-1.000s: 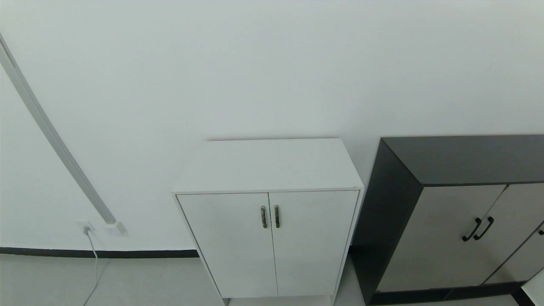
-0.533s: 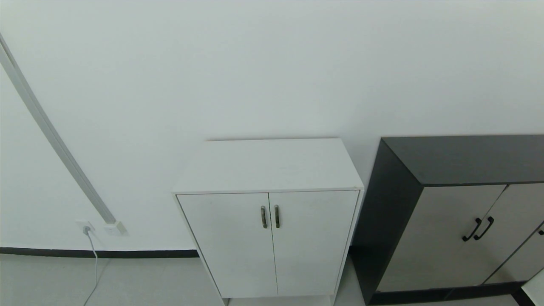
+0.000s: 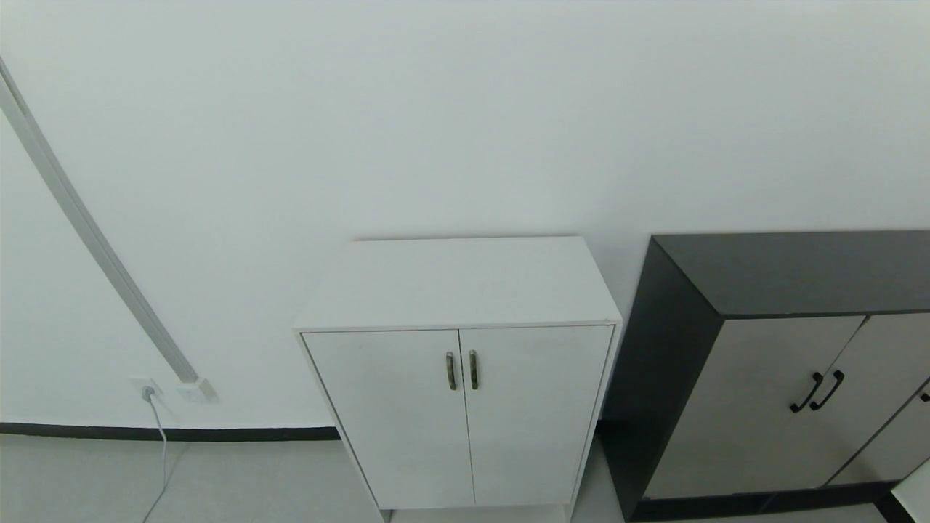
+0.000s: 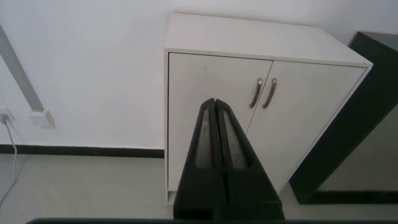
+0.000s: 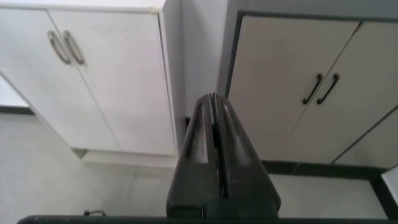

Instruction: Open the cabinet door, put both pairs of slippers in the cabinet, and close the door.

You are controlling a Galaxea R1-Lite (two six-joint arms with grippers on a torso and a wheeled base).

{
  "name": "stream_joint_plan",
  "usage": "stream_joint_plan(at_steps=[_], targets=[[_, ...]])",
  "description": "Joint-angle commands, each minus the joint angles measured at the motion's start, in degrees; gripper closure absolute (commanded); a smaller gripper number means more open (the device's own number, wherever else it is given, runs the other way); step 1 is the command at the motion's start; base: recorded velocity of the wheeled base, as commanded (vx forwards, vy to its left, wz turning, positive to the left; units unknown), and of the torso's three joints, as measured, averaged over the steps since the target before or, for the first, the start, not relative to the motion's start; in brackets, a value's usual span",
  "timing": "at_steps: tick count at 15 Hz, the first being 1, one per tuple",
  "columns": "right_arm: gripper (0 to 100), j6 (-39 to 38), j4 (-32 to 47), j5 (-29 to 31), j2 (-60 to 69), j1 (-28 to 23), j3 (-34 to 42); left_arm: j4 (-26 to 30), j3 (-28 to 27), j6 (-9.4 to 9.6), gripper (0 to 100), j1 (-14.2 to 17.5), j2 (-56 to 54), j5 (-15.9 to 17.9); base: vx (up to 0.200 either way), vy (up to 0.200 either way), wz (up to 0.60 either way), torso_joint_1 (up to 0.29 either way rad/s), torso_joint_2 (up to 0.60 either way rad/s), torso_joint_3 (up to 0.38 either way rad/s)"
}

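White cabinet (image 3: 465,283) is sitting against the wall (image 3: 436,109), both doors (image 3: 398,418) shut, so the inside is hidden.
Left gripper (image 4: 215,102) is hanging in front of those doors, well apart from them. Right gripper (image 5: 213,97) is pointing between it and the dark cabinet (image 3: 763,276). Both are pinched closed, holding nothing.

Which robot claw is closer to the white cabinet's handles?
Left, probably. The left gripper faces the white two-door cabinet's left door, near its metal handles; the right gripper faces the gap beside it.
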State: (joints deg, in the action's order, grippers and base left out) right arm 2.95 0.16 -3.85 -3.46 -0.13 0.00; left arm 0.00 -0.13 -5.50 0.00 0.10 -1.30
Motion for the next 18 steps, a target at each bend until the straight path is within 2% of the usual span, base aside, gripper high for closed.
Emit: stream_joint_plan(at_steps=[1,3,9,11,18], targets=[[100,-0.2,-0.1,0.0,3.5,0.0,0.0,0.0,0.0,-0.04,100,0.0,0.1,0.0,0.0,0.0,0.0,0.0,0.0,0.0],[100,-3.8,-0.2,-0.2,3.5,0.0,0.0,0.0,0.0,-0.04,100,0.0,0.1,0.0,0.0,0.0,0.0,0.0,0.0,0.0],[100,-3.4,-0.2,-0.8,1.7,0.7,0.0,0.0,0.0,0.05,100,0.0,0.1,0.0,0.0,0.0,0.0,0.0,0.0,0.0],[100,-3.9,-0.2,3.2,3.4,0.3,0.0,0.0,0.0,-0.04,100,0.1,0.1,0.0,0.0,0.0,0.0,0.0,0.0,0.0],[100,-5.3,-0.6,4.1,3.4,0.2,0.0,0.0,0.0,0.14,100,0.1,0.0,-0.2,0.0,0.0,0.0,0.0,0.0,0.0]])
